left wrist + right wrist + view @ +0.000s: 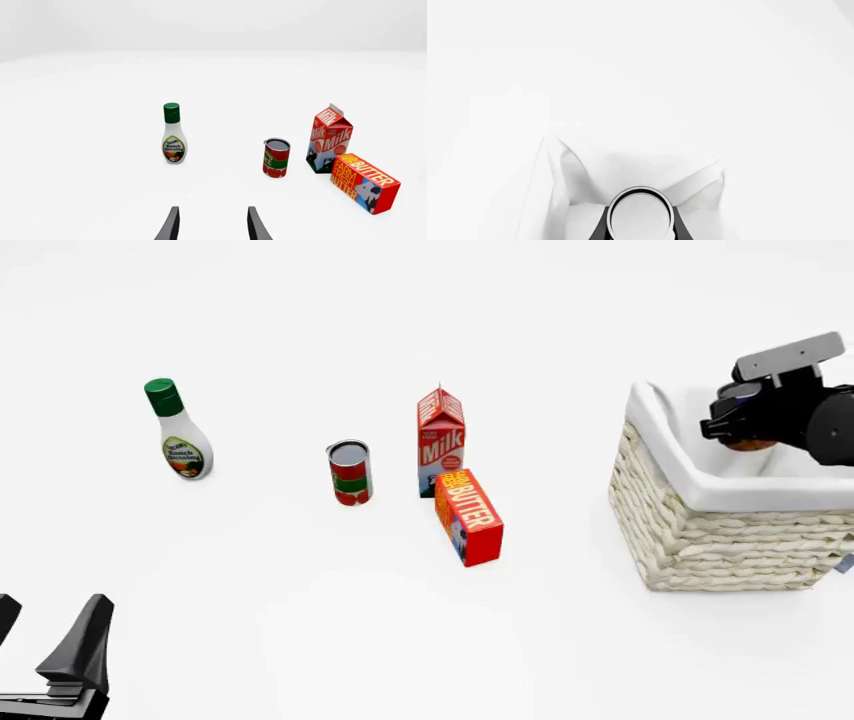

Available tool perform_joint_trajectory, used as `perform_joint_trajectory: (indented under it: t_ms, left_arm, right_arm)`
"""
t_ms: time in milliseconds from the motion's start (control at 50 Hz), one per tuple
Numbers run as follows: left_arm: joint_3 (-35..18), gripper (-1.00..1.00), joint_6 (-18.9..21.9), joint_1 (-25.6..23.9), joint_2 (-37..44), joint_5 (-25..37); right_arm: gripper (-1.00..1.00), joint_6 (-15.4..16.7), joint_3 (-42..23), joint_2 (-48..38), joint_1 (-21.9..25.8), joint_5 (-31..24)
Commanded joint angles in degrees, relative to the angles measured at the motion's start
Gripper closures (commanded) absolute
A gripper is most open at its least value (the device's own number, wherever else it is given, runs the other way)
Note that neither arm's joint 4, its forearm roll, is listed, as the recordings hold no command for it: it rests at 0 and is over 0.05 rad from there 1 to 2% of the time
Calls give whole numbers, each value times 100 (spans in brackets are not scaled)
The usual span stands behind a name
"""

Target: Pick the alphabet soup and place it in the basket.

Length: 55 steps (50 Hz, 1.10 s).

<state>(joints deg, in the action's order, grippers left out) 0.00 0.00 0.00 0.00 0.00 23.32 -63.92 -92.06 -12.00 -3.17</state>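
Note:
The alphabet soup shows in the right wrist view as a can with a silver top (640, 214), held between the two dark fingers of my right gripper (640, 225), which is shut on it. In the front view only an orange patch of the can (751, 445) peeks out below my right gripper (747, 430), which hangs over the inside of the basket (714, 530), a woven cream wicker square at the right. Its white cloth lining (594, 175) lies directly below the can. My left gripper (212, 226) (47, 640) stands open and empty at the near left.
Across the middle of the table stand a ranch dressing bottle (178, 430) (173, 134), a red-and-green can (350, 472) (276, 158), a milk carton (442, 443) (329, 140) and a butter box (470, 516) (365, 182) in front of the carton.

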Motion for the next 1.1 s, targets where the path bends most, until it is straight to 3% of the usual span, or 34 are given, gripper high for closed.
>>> perform_joint_trajectory:
  t_ms: [20, 380, 1100]
  left_arm:
    - [0, -100, 0, 0, 0, 0]
    - [0, -100, 0, 0, 0, 0]
    - [0, -100, 0, 0, 0, 0]
  right_arm:
    - [100, -10, -100, -150, -31, -8]
    - [100, 124, -426, -508, -176, -82]
    - [100, 138, -422, -963, -138, 50]
